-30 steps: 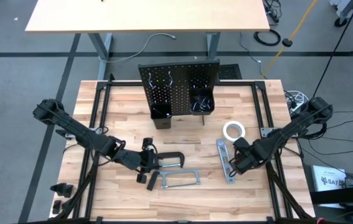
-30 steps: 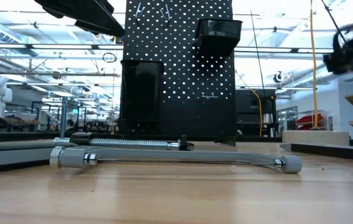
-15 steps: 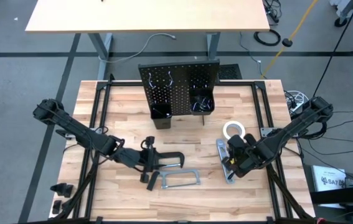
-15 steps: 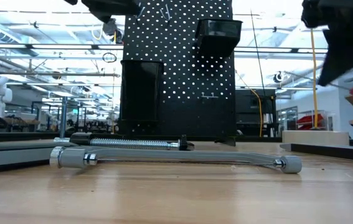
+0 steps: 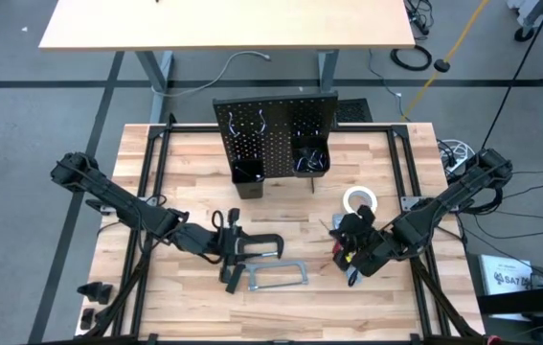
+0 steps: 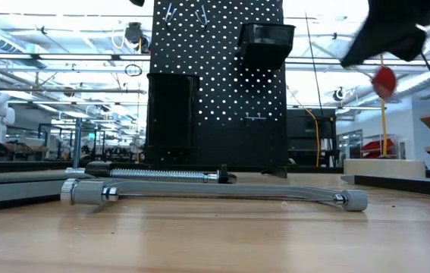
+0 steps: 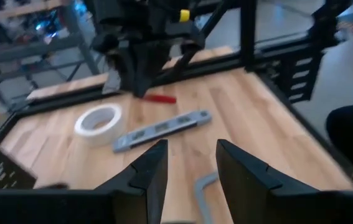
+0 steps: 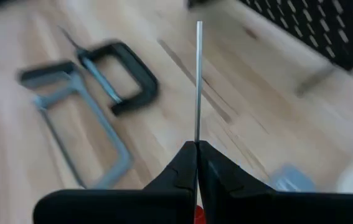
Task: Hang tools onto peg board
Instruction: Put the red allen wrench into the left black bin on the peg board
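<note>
My right gripper (image 5: 350, 241) hangs above the grey level (image 5: 351, 272), right of the table's middle, shut on the red-handled tool (image 7: 160, 98). The tool's thin metal shaft (image 8: 198, 81) sticks out past the fingertips. My left gripper (image 5: 225, 251) hovers open over the black C-clamp (image 5: 260, 243), with nothing between its fingers (image 7: 148, 177). The clamp lies flat, with the grey hacksaw (image 5: 277, 277) just nearer. A white tape roll (image 5: 359, 200) lies flat farther back. The peg board (image 5: 276, 134) stands upright at the far middle. My right gripper pinches the tool between its two fingers on the shaft's rear end (image 8: 197, 147), next to the handle. The shaft runs along the fingers and out past their tips, and the red handle (image 6: 384, 80) shows behind them. The tool is lifted clear of the table.
Two black bins (image 5: 309, 158) hang on the peg board, which carries hooks above them. A black frame (image 5: 415, 182) runs around the tabletop. Bare wood lies between the tools and the board.
My right gripper has risen from the table beside the level, turned and tipped up from pointing down, and has lifted the red-handled tool clear. My left gripper has tipped upward a little over the C-clamp.
</note>
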`<action>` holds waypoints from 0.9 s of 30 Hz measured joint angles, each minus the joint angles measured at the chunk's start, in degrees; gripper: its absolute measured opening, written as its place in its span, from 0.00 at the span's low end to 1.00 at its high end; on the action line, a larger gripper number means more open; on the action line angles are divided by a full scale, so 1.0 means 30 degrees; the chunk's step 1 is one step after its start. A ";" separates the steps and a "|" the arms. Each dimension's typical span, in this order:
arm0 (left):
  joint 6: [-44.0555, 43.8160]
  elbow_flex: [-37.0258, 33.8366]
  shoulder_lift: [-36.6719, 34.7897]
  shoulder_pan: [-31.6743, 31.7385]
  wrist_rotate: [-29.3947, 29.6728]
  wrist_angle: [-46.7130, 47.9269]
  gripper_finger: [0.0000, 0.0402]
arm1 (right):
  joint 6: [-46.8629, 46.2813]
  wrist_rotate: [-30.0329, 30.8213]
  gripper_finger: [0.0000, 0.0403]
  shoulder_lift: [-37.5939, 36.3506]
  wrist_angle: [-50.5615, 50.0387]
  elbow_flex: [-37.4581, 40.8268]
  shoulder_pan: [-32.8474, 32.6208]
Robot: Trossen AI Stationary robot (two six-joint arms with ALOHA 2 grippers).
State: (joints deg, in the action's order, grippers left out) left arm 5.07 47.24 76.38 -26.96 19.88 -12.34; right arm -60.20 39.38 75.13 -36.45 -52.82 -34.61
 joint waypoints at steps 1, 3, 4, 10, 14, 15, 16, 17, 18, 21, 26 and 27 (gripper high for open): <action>0.0081 0.0000 0.0000 0.0000 -0.0311 -0.0222 0.35 | 0.0812 0.0205 0.00 0.0000 0.0893 0.0000 0.0000; 0.0104 0.0000 0.0000 0.0000 -0.0917 -0.0510 0.35 | 0.2532 0.0419 0.00 0.0000 0.2652 0.0000 0.0000; 0.0104 0.0000 0.0000 0.0000 -0.1155 -0.0684 0.35 | 0.3433 0.0438 0.00 0.0000 0.3613 0.0000 0.0007; 0.0348 0.0000 0.0386 0.0000 -0.2344 -0.1877 0.35 | 0.9771 -0.0131 0.00 0.0000 1.0361 0.0000 0.0007; 0.1011 0.0000 0.1364 0.0000 -0.3500 -0.3913 0.35 | 1.4301 -0.2969 0.00 -0.0007 1.5540 -0.0004 0.0015; 0.1173 0.0000 0.1730 0.0000 -0.3796 -0.4720 0.35 | 1.5239 -0.3629 0.00 -0.0007 1.6705 -0.0007 0.0015; 0.1410 0.0000 0.2112 0.0000 -0.4079 -0.5750 0.35 | 1.6146 -0.4271 0.00 -0.0007 1.7735 -0.0010 0.0015; 0.1618 0.0000 0.2497 0.0000 -0.4334 -0.6753 0.35 | 1.6996 -0.4762 0.00 -0.0010 1.8663 -0.0015 0.0015; 0.1922 0.0000 0.2836 -0.0007 -0.4450 -0.7860 0.35 | 1.7695 -0.5097 0.00 -0.0007 1.9485 -0.0015 0.0015; 0.2948 0.0007 0.3699 0.0000 -0.4363 -1.0251 0.35 | 1.9007 -0.6267 0.00 -0.0015 2.1287 -0.0020 0.0029; 0.3027 0.0004 0.4906 -0.0015 -0.4274 -1.2773 0.35 | 2.0865 -0.9425 0.00 -0.0015 2.1850 -0.0022 0.0036; 0.2722 0.0006 0.5182 -0.0011 -0.4274 -1.3491 0.35 | 2.1124 -0.9909 0.00 -0.0015 2.1857 -0.0022 0.0036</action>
State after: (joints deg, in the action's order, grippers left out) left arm 13.24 47.26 91.93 -26.99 7.06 -52.81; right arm 3.18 9.65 75.09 29.12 -52.88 -34.50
